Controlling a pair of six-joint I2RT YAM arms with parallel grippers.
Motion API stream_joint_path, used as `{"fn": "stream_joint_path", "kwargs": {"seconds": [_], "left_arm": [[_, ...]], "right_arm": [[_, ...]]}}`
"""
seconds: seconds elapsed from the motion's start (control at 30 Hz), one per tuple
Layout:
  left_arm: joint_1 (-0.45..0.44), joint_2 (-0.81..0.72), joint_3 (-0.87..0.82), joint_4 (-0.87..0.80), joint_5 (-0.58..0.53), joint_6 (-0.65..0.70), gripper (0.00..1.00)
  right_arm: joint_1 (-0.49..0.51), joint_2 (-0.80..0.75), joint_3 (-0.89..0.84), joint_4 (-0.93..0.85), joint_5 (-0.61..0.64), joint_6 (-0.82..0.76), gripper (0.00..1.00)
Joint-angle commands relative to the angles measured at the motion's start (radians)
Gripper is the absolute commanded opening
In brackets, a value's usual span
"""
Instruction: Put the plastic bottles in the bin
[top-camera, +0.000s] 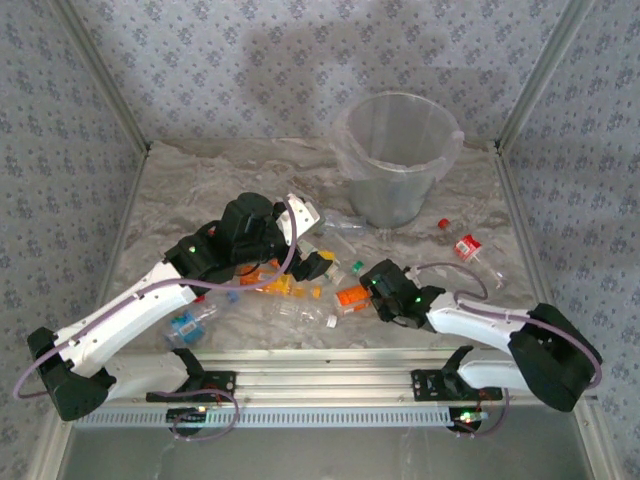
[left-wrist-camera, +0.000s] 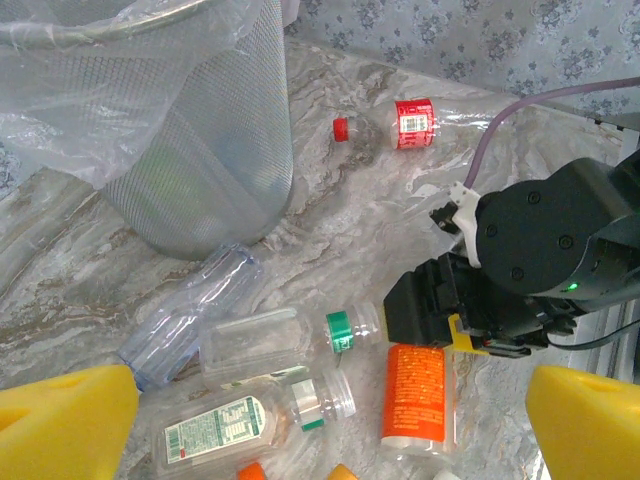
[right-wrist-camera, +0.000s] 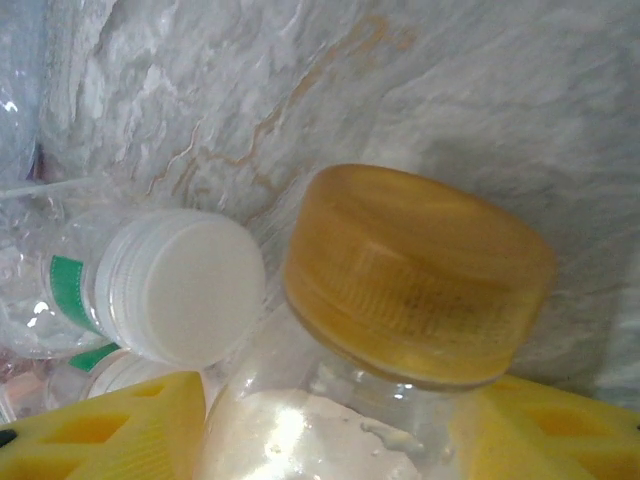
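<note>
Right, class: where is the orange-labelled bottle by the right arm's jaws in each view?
Top external: orange-labelled bottle, just below centre.
Left wrist: the bottle lies lower centre-right.
Right wrist: centre, apparently its amber cap, between the jaws.
Shared landmark: the right gripper at its cap end.

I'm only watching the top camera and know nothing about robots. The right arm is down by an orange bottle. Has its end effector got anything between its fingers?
Observer: Yes. In the right wrist view the right end effector has an amber-capped bottle between its yellow fingers. I cannot tell whether it is clamped.
Operator: Is anything crowding it?
Observer: A white-capped bottle with a green label lies right beside that cap.
Operator: And the left arm?
Observer: The left wrist view shows the left end effector wide open with nothing between its fingers. A green-capped bottle lies just beyond them.
</note>
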Motion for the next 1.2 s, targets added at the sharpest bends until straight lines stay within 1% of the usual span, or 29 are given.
{"fn": "stream_joint_path", "kwargs": {"seconds": [0.0, 0.1, 0.13, 0.2, 0.23, 0.33, 0.43, 0.5, 0.57, 0.73, 0.87, 0.97, 1.1, 1.17], "left_arm": [[-0.007, -0.017, 0.000, 0.025, -0.001, 0.006, 1.00], [-0.007, -0.018, 0.000, 0.024, 0.002, 0.005, 1.00], [-0.007, -0.019, 0.002, 0.024, 0.003, 0.004, 1.00], [-0.008, -0.021, 0.001, 0.025, 0.006, 0.004, 1.00], [-0.008, -0.021, 0.002, 0.025, 0.007, 0.003, 1.00], [-0.009, -0.023, 0.003, 0.024, 0.009, 0.002, 1.00], [-0.009, -0.022, 0.003, 0.024, 0.009, 0.003, 1.00], [-0.009, -0.019, 0.003, 0.025, 0.009, 0.003, 1.00], [-0.009, -0.016, 0.003, 0.023, 0.008, 0.001, 1.00], [-0.009, -0.013, 0.003, 0.023, 0.008, 0.001, 1.00], [-0.010, -0.011, 0.004, 0.023, 0.006, 0.002, 1.00], [-0.010, -0.010, 0.003, 0.024, 0.008, 0.002, 1.00], [-0.011, -0.009, 0.003, 0.023, 0.009, 0.001, 1.00], [-0.010, -0.006, 0.003, 0.025, 0.013, 0.000, 1.00]], "right_arm": [[-0.044, -0.063, -0.013, -0.107, -0.001, -0.061, 0.66], [-0.136, -0.124, 0.000, -0.212, -0.062, -0.180, 0.66], [-0.175, -0.145, 0.001, -0.250, -0.093, -0.223, 0.66], [-0.266, -0.173, -0.006, -0.274, -0.179, -0.357, 0.65], [-0.327, -0.176, -0.001, -0.305, -0.236, -0.426, 0.64], [-0.471, -0.178, 0.023, -0.404, -0.343, -0.602, 0.62], [-0.553, -0.169, 0.070, -0.480, -0.388, -0.739, 0.60], [-0.580, -0.154, 0.099, -0.515, -0.401, -0.790, 0.60], [-0.587, -0.146, 0.122, -0.522, -0.406, -0.818, 0.60], [-0.585, -0.183, 0.119, -0.502, -0.384, -0.804, 0.74], [-0.585, -0.231, 0.127, -0.529, -0.343, -0.792, 0.83], [-0.585, -0.279, 0.136, -0.602, -0.338, -0.786, 0.88], [-0.576, -0.370, 0.147, -0.677, -0.373, -0.807, 0.95], [-0.569, -0.400, 0.153, -0.716, -0.416, -0.819, 0.96]]}}
